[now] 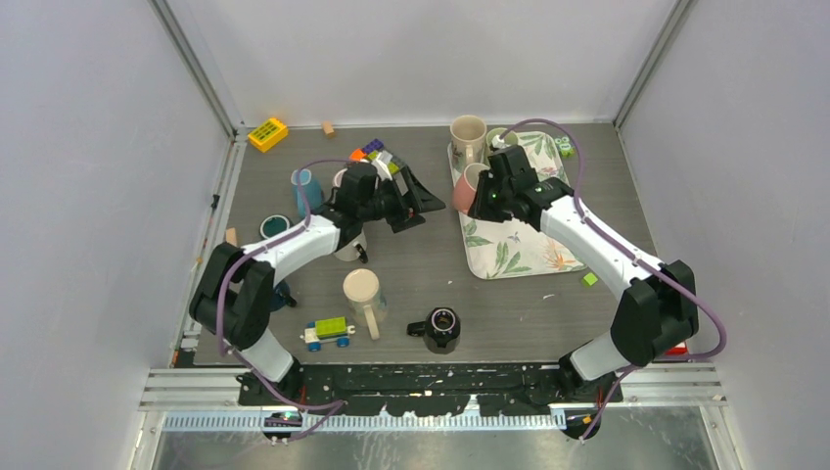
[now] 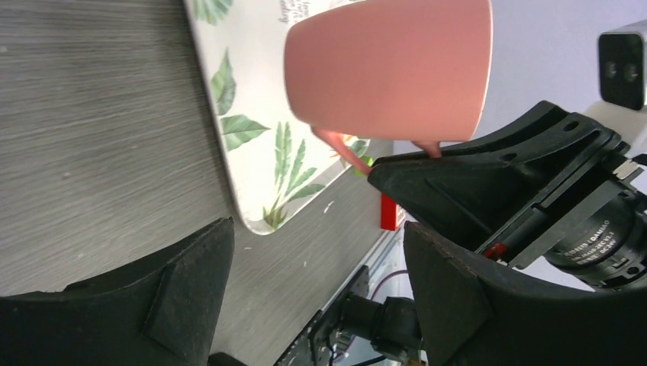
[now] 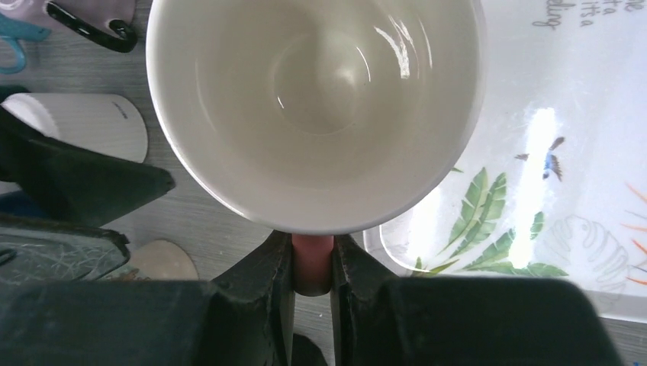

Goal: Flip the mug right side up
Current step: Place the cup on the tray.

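**Top view.** Pink ceramic mug [image 1: 466,188] at the left rim of the white leaf-printed tray [image 1: 524,250], partly over the grey wood-grain table [image 1: 411,269]. Right arm [image 1: 599,245] stretched across the tray, right jaws closed on the mug. Left arm [image 1: 294,245] reaching in from the opposite side, left jaws spread, just beside the mug, gripping nothing. Cream mug [image 1: 468,135] upright on the tray's far left corner. Second cream mug [image 1: 364,294] standing on the table nearer the bases, close to a toy car of coloured bricks [image 1: 328,333] and a black cylindrical piece [image 1: 442,328].

**Left wrist view.** Mug body [image 2: 389,69] filling the upper middle, thin pink handle [image 2: 339,149] running down into the black right jaws. Tray [image 2: 252,152] behind it. Left jaws wide apart at the bottom corners, only table and a tray corner between them. Cannot tell whether the mug touches the tray.

**Right wrist view.** Straight into the mug's glossy white inside [image 3: 317,99], mouth toward the camera. Handle [image 3: 311,263] clamped between the right jaws at bottom centre. Tray [image 3: 549,198] to the right, table to the left.
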Robot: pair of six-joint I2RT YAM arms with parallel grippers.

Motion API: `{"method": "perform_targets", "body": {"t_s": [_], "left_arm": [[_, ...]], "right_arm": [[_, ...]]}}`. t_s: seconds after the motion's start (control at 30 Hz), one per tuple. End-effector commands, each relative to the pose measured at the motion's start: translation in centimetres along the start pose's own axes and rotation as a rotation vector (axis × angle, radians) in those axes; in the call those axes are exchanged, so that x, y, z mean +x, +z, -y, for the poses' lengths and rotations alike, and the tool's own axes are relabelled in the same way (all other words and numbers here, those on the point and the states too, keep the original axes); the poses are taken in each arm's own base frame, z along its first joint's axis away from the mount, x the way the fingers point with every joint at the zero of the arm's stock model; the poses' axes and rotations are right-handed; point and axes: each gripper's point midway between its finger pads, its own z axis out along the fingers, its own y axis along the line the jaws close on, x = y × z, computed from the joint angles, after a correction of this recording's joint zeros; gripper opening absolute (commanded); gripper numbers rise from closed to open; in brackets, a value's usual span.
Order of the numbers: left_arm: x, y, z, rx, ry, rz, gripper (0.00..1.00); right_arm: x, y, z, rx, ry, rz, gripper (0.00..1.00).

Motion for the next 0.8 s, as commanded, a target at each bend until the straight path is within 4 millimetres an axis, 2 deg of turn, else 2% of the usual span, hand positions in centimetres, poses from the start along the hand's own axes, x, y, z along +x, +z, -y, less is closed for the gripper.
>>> {"method": "perform_targets", "body": {"t_s": [0.0, 0.2, 0.57, 0.77], "left_arm": [[-0.9, -2.0, 0.4, -0.059, 0.096, 0.024, 0.83], [-1.0, -4.1, 1.0, -0.094, 0.158, 0.028, 0.85], [-0.1, -7.4, 2.5, -0.106, 0.262, -0.002, 0.86], [0.7, -9.0, 2.3, -0.122, 0.312, -0.018, 0.87]], "right_arm": [[-4.8, -1.7, -1.6, -0.007, -0.035, 0.163, 0.01], [-4.9, -2.1, -0.6, 0.051, -0.038, 0.167, 0.01], [-4.1, -3.1, 1.7, 0.152, -0.036, 0.167, 0.01], [-3.3, -3.5, 4.0, 0.231, -0.028, 0.16, 0.01]]}}
